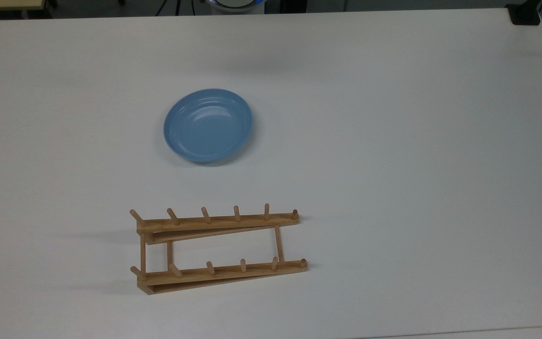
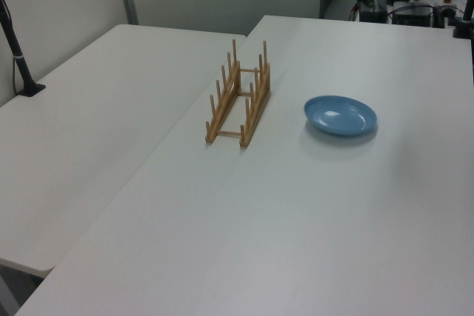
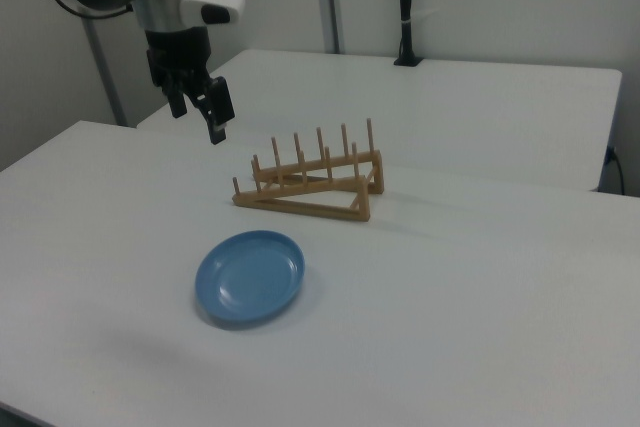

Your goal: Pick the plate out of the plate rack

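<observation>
Blue plate (image 1: 208, 125) on table (image 1: 393, 141), wooden plate rack (image 1: 219, 247) apart

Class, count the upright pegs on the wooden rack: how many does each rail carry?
12: the plate rack has six along the far rail in the top view and six along the near rail. None seem hidden.

No words, numbers, labels or signs can be read anywhere; nothing is printed on the plate (image 1: 208, 125), the plate rack (image 1: 219, 248) or the tabletop (image 1: 393, 141).
</observation>
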Available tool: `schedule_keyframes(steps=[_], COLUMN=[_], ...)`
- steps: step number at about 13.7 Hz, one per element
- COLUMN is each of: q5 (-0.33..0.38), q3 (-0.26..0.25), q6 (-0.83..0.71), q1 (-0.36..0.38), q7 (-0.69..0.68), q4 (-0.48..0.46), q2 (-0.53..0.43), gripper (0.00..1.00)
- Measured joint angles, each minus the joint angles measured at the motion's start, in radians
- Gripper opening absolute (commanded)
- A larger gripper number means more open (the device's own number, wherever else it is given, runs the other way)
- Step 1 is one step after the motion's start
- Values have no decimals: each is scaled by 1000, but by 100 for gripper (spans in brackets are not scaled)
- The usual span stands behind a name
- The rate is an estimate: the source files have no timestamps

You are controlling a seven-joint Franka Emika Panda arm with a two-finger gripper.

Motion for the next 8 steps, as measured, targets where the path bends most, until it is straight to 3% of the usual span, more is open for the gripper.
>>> schedule_keyframes(steps=[3, 8], q5=[-44, -94], q3=[-36, -36], q6=[22, 138], q1=[23, 44], q7=[-104, -167], q4=[15, 15], q2=[2, 52], gripper=[100, 100])
